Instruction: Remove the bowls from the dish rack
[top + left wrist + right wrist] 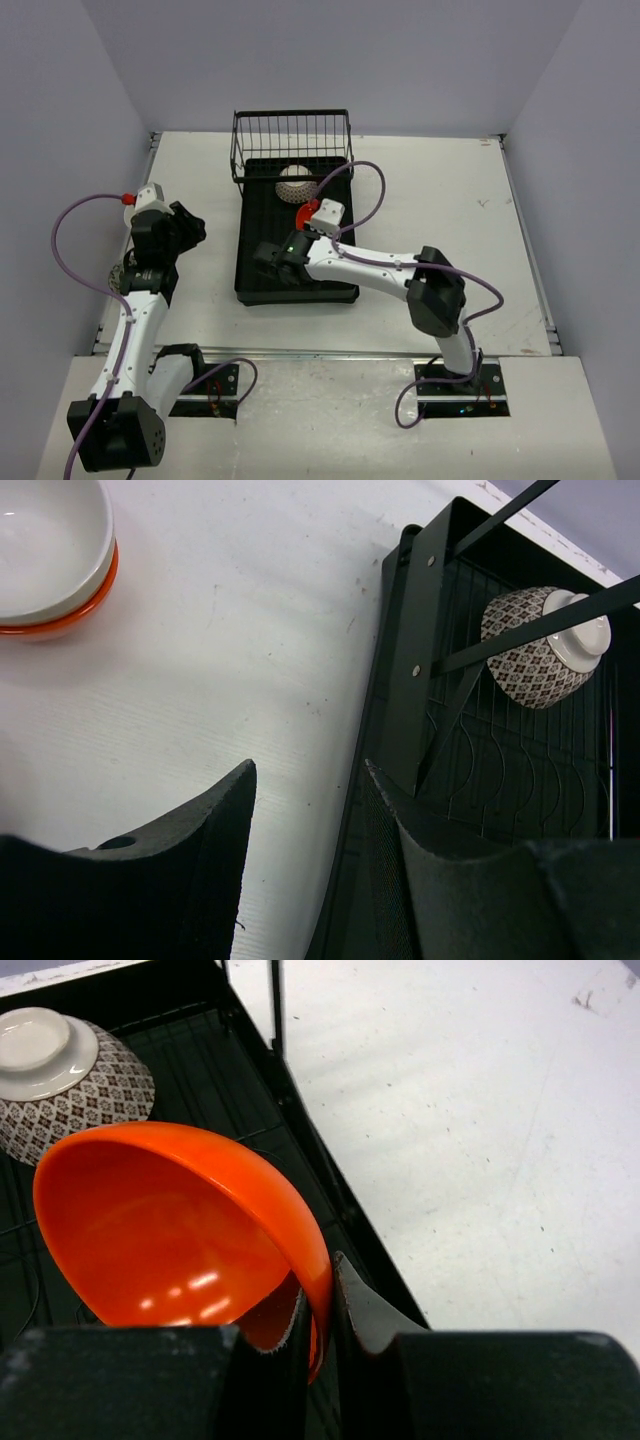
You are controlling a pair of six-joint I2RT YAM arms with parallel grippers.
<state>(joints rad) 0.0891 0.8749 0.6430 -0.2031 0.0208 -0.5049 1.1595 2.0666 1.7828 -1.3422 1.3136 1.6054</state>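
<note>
The black dish rack (pixel 262 262) lies mid-table, its wire basket (pixel 292 140) at the far end. A patterned bowl (pixel 293 183) lies upside down on the rack floor near the basket, also in the left wrist view (pixel 545 645) and the right wrist view (pixel 70 1080). An orange bowl (pixel 170 1230) is tilted on edge over the rack. My right gripper (pixel 320 1280) is shut on its rim, one finger inside and one outside. From above the orange bowl (pixel 300 213) shows only partly. My left gripper (pixel 310 770) is open and holds nothing, over the table just left of the rack (pixel 400 680).
A white bowl (pixel 45 550) nested in an orange one sits on the table left of the rack, seen in the left wrist view. The rack's raised side wall (pixel 330 1190) runs just right of the held bowl. White table (pixel 450 220) stretches right of the rack.
</note>
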